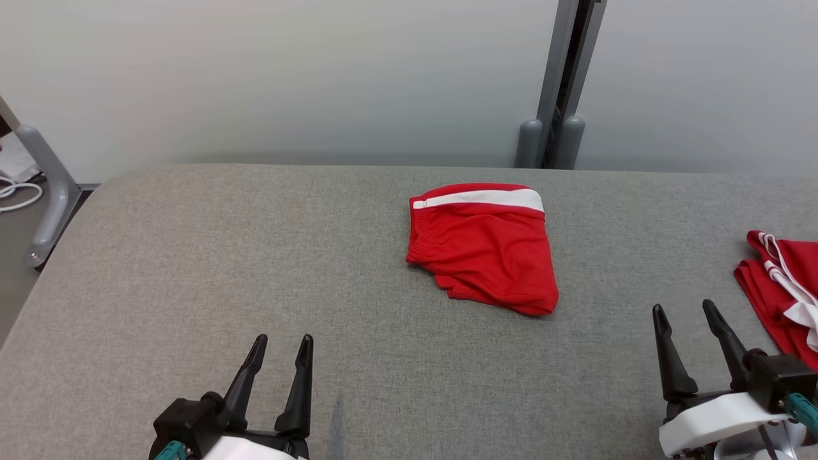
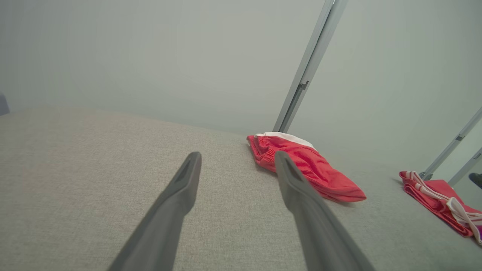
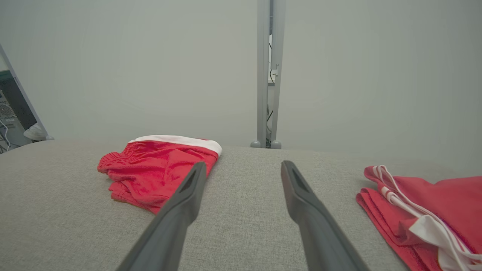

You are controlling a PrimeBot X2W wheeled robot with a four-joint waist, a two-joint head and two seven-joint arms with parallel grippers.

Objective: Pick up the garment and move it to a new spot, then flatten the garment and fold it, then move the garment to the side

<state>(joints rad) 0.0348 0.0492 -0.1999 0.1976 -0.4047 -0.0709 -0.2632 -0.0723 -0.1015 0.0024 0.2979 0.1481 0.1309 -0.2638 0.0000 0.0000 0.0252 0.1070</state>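
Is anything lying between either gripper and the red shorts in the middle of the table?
Nothing visible. Bare grey table lies between the red shorts and both the left gripper and the right gripper. The second red garment sits off to the right gripper's right, outside either path.

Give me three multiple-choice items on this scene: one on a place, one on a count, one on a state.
1. Where does the folded red garment with the white stripe lie on the grey table?
A) at the near left corner
B) mid-table, toward the far edge
C) hanging off the near edge

2. How many separate red cloth piles are on the table?
A) one
B) two
C) four

3. How do the left gripper and right gripper stand?
A) both open, holding nothing
B) both shut on cloth
C) one open, one shut

Key: B, it lies centrally, nearer the wall; B, a second red pile lies at the right edge; A, each stands spread over bare table.
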